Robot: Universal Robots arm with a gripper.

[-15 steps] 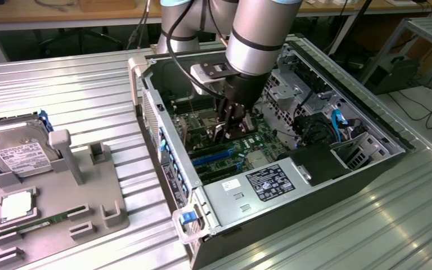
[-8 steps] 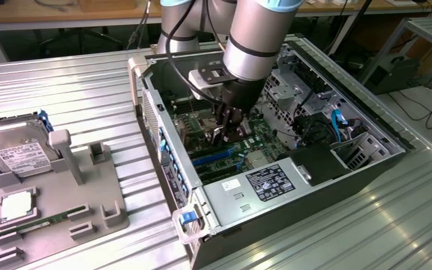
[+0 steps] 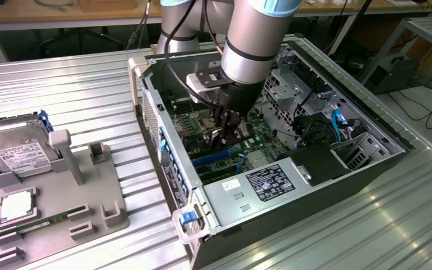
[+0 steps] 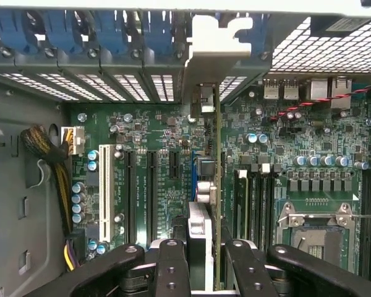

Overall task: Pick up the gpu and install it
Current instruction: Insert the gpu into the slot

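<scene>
My gripper (image 3: 227,136) is deep inside the open computer case (image 3: 276,197), just above the green motherboard (image 3: 265,147). It is shut on the gpu (image 4: 217,185), which stands on edge between the black fingers (image 4: 171,266). In the wrist view the card runs as a thin green line over the expansion slots, beside a blue slot (image 4: 193,179). Its silver end bracket (image 4: 205,99) reaches the case's rear slot openings. Whether the card sits in a slot I cannot tell.
Outside the case, a grey fixture tray (image 3: 88,191) holds a hard drive (image 3: 17,149), a CPU (image 3: 17,205) and a RAM stick (image 3: 40,224). Inside are a white slot (image 4: 103,185), a cable bundle (image 4: 46,154), the CPU socket (image 4: 315,229) and blue latches (image 4: 142,37).
</scene>
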